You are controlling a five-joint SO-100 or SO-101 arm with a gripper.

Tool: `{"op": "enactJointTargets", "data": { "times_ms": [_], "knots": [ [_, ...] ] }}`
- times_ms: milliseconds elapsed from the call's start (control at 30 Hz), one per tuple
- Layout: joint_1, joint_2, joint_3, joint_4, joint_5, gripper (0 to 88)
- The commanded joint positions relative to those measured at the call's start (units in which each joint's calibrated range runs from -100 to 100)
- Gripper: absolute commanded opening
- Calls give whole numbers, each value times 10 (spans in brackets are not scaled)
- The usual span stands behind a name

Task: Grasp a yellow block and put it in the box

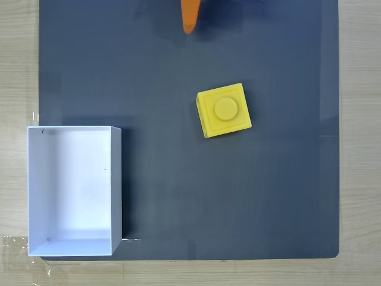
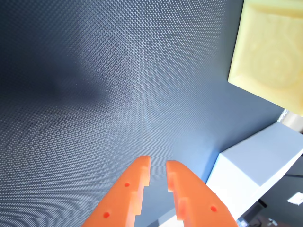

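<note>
One yellow block (image 1: 224, 111), one box (image 1: 116, 179)

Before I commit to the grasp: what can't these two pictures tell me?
- Arm: fixed view, cut off by the top edge; just the gripper tip enters.
- Block: wrist view, cut by the top and right edges and washed out; its stud is faint.
- Box: wrist view, only an outer corner; its inside is out of sight there.
- Gripper height above the mat: neither view settles it.

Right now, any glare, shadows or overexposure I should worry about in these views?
Fixed view: even light, the box throws a soft shadow rightwards on the mat. Wrist view: the yellow block is washed out pale; a dark shadow patch lies upper left; the fingers are sharp.
</note>
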Motion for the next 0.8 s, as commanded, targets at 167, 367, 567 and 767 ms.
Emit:
{"op": "enactJointTargets", "data": {
  "times_ms": [167, 367, 567, 767],
  "knots": [
    [4, -2, 2, 5, 2, 43],
    [4, -2, 2, 5, 2, 43],
    [4, -2, 1, 5, 1, 43],
    [-1, 5, -2, 0, 1, 43]
  ]
}}
